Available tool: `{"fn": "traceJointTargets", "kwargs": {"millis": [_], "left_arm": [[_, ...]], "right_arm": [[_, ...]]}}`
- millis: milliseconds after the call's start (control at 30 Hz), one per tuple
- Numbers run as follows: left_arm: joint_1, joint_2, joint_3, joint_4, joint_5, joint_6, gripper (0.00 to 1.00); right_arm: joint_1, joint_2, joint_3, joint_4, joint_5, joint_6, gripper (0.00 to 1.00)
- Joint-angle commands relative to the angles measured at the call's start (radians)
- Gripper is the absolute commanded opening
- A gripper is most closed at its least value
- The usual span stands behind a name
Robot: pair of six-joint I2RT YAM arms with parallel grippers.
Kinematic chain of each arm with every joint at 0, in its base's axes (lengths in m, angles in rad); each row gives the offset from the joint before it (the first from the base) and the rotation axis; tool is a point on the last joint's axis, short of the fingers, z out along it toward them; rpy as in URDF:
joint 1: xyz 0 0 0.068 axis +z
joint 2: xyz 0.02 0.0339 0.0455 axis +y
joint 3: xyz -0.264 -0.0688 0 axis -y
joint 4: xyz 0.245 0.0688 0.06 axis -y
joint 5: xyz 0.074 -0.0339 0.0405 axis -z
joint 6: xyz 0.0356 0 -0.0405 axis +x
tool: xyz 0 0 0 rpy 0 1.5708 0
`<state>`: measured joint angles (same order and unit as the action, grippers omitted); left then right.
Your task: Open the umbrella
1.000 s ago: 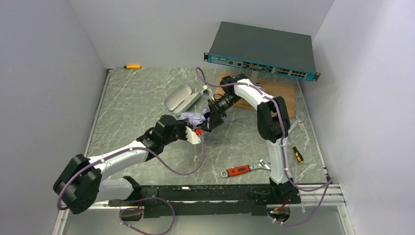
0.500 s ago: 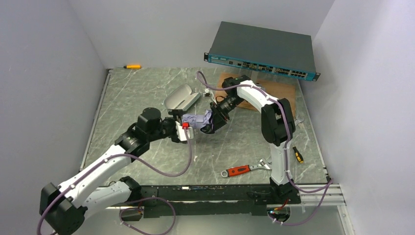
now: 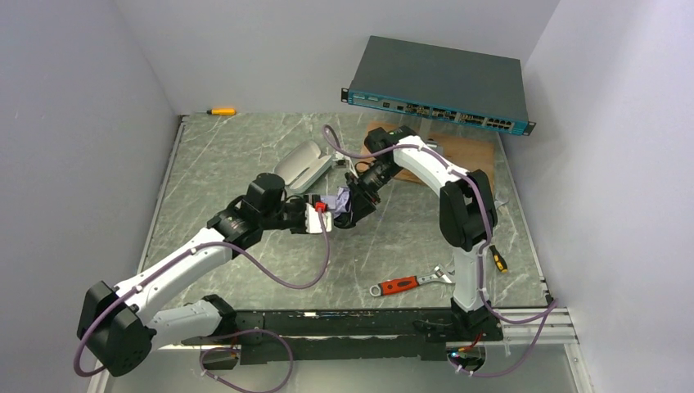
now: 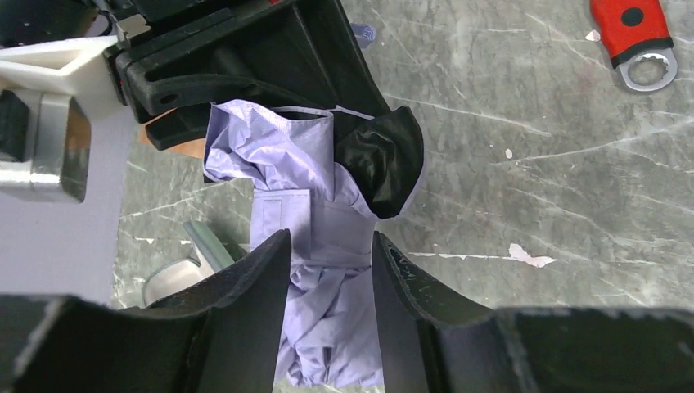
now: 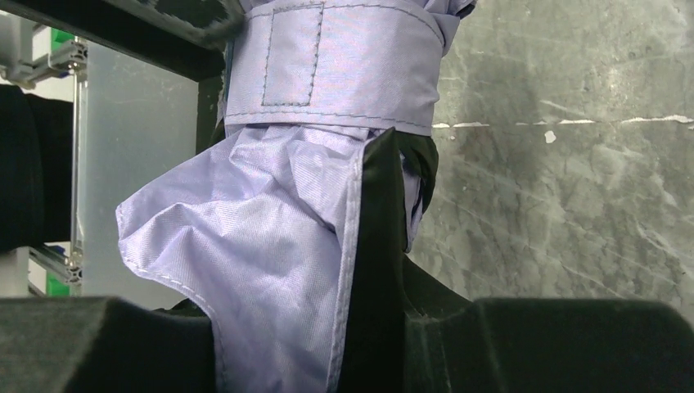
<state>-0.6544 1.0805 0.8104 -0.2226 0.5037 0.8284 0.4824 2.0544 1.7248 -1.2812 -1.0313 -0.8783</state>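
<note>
Nearest me, my left gripper (image 4: pixel 326 246) straddled the umbrella (image 4: pixel 278 155), fabric filling the gap between its jaws: not yet a grip, I judged. The bundle sat over the middle of the table (image 3: pixel 245 155). Beyond it, my right gripper (image 3: pixel 353 205) was clamped on the other end. Strap (image 5: pixel 327 65) still wrapped round, canopy folded: opening hardly begun, nearly everything left.
</note>
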Motion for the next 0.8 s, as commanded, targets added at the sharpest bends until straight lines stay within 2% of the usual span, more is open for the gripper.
{"fn": "traceJointTargets", "kwargs": {"millis": [0,200,467,500,567,633,700,767], "left_arm": [[-0.014,0.003,0.022,0.072,0.0,0.023,0.45],[-0.039,-0.001,-0.004,0.107,-0.042,0.036,0.38],[-0.044,-0.004,-0.005,0.068,-0.095,0.075,0.22],[-0.044,-0.007,-0.006,0.052,-0.095,0.085,0.23],[-0.044,-0.016,-0.016,0.037,-0.096,0.094,0.32],[-0.044,-0.018,-0.024,0.026,-0.105,0.093,0.33],[-0.044,-0.014,-0.021,0.008,-0.119,0.082,0.24],[-0.042,-0.007,-0.006,0.001,-0.138,0.049,0.01]], "right_arm": [[0.021,-0.087,0.005,0.024,-0.036,-0.056,0.0],[0.045,-0.094,0.02,0.004,-0.015,-0.095,0.0],[0.051,-0.103,0.023,-0.007,-0.006,-0.126,0.0],[0.051,-0.104,0.025,-0.009,-0.005,-0.13,0.0],[0.051,-0.105,0.028,-0.014,-0.004,-0.14,0.0],[0.052,-0.107,0.028,-0.021,-0.004,-0.154,0.0],[0.051,-0.116,0.022,-0.02,0.0,-0.167,0.0],[0.051,-0.12,0.018,-0.019,0.003,-0.179,0.0]]}}
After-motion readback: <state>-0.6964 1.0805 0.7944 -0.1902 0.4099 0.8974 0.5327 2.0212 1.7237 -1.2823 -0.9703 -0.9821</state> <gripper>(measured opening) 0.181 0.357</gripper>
